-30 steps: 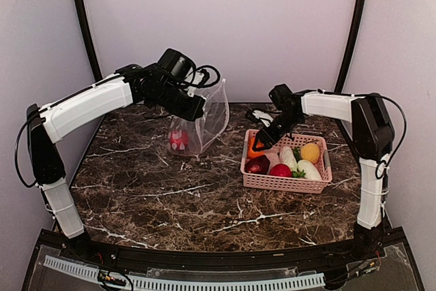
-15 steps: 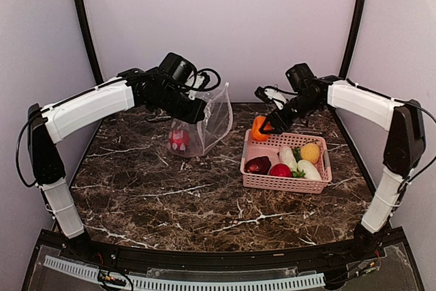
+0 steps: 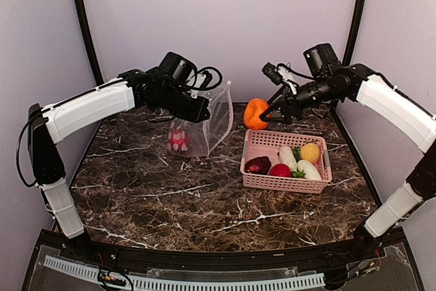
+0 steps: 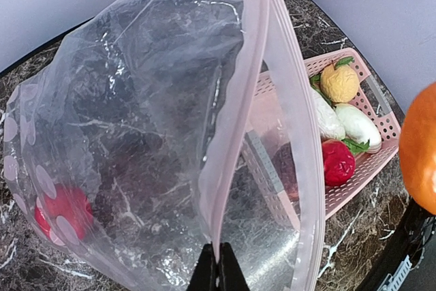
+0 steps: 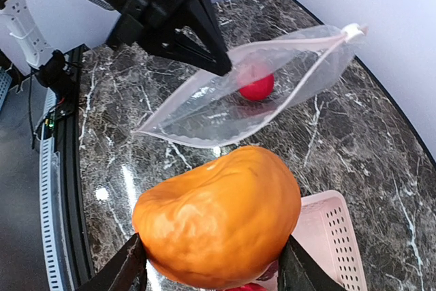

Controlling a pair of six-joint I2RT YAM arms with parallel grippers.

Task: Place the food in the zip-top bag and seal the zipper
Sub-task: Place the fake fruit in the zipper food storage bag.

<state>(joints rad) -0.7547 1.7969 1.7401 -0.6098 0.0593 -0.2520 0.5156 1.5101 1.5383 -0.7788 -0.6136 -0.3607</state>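
Note:
My left gripper (image 3: 201,109) is shut on the pink zipper strip (image 4: 235,120) of the clear zip-top bag (image 3: 204,127) and holds the bag up with its mouth open toward the right. A red toy fruit (image 3: 178,140) lies inside the bag; it also shows in the left wrist view (image 4: 61,212) and the right wrist view (image 5: 257,86). My right gripper (image 3: 267,117) is shut on an orange toy fruit (image 3: 255,113), which fills the right wrist view (image 5: 218,216), and holds it in the air between the bag and the basket.
A pink slotted basket (image 3: 257,180) stands at the right on the marble table (image 3: 170,195). It holds a maroon piece (image 3: 257,165), a red piece (image 3: 280,170), two white-green pieces (image 3: 298,163) and a yellow piece (image 3: 310,152).
My right gripper has lifted the orange fruit out of the basket, raised it and carried it toward the front. The left gripper has kept holding the bag open.

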